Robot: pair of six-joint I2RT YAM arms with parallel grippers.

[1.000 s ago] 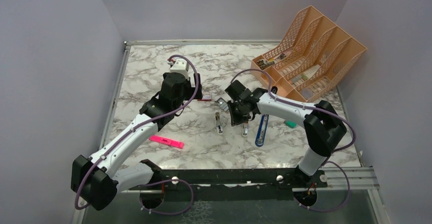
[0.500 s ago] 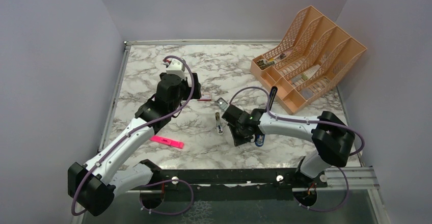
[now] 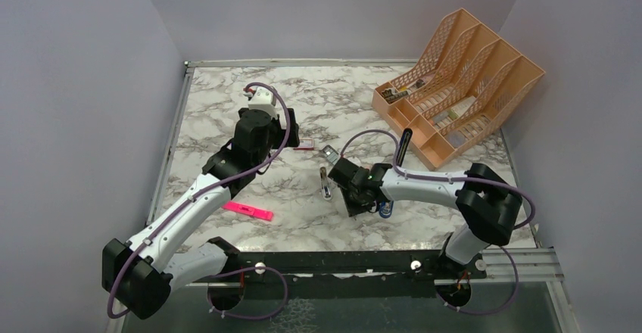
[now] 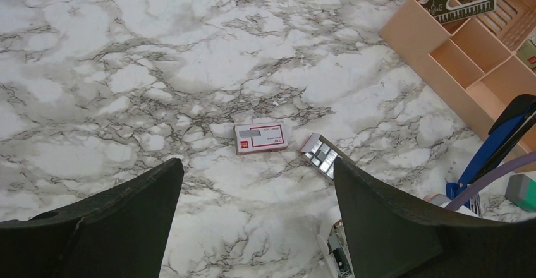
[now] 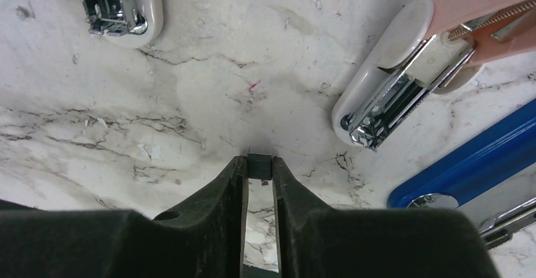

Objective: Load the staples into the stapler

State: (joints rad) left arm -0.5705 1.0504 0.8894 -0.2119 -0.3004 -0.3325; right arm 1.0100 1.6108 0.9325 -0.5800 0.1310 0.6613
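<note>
1. Now the right hand (image 5: 259,172), black and two-fingered, sits low over the white-and-grey marbled surface (image 3: 227,106). A second ago it was farther back, and it has since swung nearer and dropped.
2. Held item: the staples (image 5: 259,165), a small grey block seen end-on, are clamped between the right hand's tips.
3. Adjacent: the white-bodied stapler with pink upper arm (image 5: 385,104) lies just right of the held block, chrome channel exposed, not touching it.
4. Nearby: the blue stapler's long arm now stands raised.
5. Idle: the left hand (image 4: 256,164) has its fingers wide apart and empty, above the small red-and-white cardboard box (image 4: 260,137). It has barely shifted.
6. Judgement: pick-up is complete, and insertion into a stapler channel remains.
</note>
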